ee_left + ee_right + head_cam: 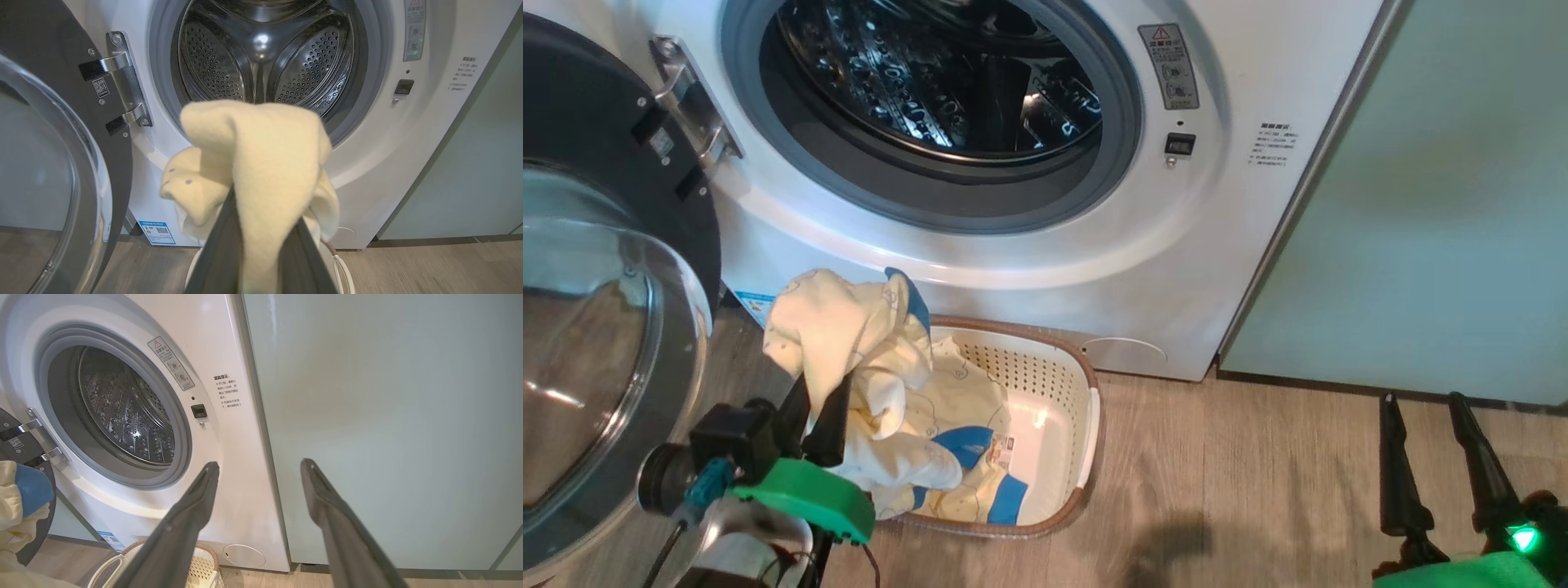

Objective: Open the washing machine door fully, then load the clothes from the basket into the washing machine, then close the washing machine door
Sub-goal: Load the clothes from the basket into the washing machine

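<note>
- Soft cream garment (261,155), matte and slightly fuzzy with small grey dots on one fold, bunches over the left gripper (823,392); its long dark fingers (216,257) pinch the cloth from both sides.
- It hangs lifted above the basket (1021,367), in front of the washing machine (1217,245) and just below the drum mouth; a blue patch shows at its upper edge.
- More clothes (947,400), cream with blue trim, lie crumpled in the basket's left half.
- This basket is rectangular cream plastic with perforated walls, a brown rim and a white side handle, standing on the wood-grain floor (1217,490) close against the washer's front.
- Smooth white panels surround a grey rubber gasket (1131,122) and a shiny steel drum (931,73) dotted with holes.
- Swung wide to the left on a metal hinge (690,106), the washing machine door (613,343) shows a glossy black rim and a bulging clear glass bowl.
- At lower right, the right gripper (1421,402) hovers over bare floor, its tapered fingers spread apart and holding nothing.
- Flat pale green cabinet (1437,204) stands beside the washer.
</note>
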